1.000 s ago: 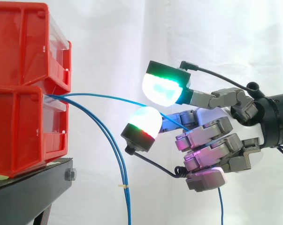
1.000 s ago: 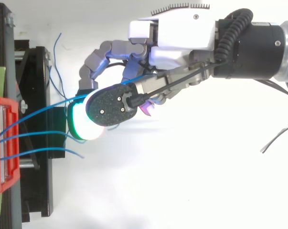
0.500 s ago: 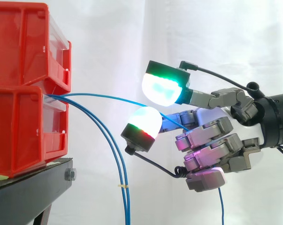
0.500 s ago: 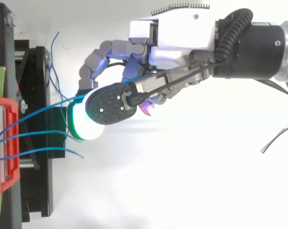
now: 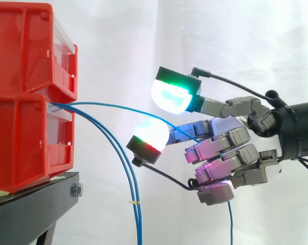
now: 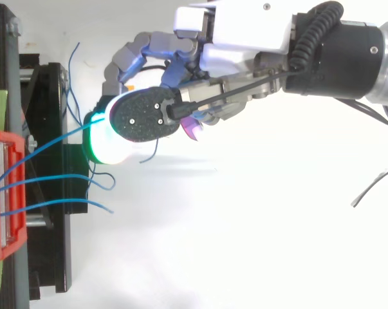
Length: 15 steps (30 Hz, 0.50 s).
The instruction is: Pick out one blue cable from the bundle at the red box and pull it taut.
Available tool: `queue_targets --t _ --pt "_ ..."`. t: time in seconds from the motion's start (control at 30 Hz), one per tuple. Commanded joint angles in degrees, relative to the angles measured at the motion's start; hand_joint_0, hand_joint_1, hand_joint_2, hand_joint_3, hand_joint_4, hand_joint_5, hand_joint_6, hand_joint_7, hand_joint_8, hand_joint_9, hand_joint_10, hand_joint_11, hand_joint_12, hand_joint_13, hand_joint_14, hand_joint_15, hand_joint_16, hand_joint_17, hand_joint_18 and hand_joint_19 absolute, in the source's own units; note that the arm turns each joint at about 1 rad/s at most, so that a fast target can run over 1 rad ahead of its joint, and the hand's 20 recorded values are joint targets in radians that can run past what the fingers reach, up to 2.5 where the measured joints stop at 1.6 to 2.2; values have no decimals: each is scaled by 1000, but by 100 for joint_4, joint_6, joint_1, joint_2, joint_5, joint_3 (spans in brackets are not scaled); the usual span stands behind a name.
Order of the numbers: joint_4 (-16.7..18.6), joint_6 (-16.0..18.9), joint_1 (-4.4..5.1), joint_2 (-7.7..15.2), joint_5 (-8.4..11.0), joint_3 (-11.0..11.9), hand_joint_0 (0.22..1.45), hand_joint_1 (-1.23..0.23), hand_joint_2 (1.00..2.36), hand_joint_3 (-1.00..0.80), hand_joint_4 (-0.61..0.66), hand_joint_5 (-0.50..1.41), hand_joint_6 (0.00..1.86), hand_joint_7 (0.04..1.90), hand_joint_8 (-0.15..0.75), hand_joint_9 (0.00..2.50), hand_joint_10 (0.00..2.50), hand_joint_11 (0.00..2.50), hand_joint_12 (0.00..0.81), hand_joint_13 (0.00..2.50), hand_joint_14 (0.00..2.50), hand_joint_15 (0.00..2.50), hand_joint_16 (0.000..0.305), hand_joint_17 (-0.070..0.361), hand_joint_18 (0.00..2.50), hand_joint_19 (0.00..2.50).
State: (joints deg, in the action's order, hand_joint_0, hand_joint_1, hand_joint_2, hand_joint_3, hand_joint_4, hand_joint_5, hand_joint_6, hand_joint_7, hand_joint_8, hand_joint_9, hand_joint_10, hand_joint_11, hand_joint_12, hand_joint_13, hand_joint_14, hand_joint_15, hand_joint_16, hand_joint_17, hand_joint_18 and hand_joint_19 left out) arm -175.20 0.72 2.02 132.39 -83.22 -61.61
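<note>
bins [image 5: 21,138]: 2, red, stacked | blue cables [image 5: 137,219]: 3 leaving the bins, 1 running into the hand, 2 hanging down | hand [image 5: 230,153]: 1 | stand [image 5: 31,209]: 1, black | yellow tie [image 5: 135,203] on the hanging cables: 1 | bolt [image 5: 77,190] on the stand: 1

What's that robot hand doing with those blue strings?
The robot's hand is holding one blue cable that comes out of the lower red bin. Its fingers are curled round the cable, and the loose end dangles below the hand. The cable bends in a curve between bin and hand, so it is not pulled tight yet. Two other cables hang down beside the black stand.
</note>
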Motion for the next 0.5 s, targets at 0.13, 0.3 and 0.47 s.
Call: queue_targets --t 0.13,0.3,0.47 --pt "21 -63 0 -3 77 53 487 -444 1000 -500 4 -209 950 707 203 1096 2199 876 309 1093 2111 896 58 130 1043 1161" --pt "12 -178 9 -3 192 70 493 -447 1000 -500 7 -209 950 707 200 1087 2265 833 312 1086 2133 901 57 128 1044 1163" --pt "12 -301 18 6 385 62 501 -432 1000 -500 17 -210 950 713 206 1077 2285 866 307 1076 2154 892 56 126 1035 1168"
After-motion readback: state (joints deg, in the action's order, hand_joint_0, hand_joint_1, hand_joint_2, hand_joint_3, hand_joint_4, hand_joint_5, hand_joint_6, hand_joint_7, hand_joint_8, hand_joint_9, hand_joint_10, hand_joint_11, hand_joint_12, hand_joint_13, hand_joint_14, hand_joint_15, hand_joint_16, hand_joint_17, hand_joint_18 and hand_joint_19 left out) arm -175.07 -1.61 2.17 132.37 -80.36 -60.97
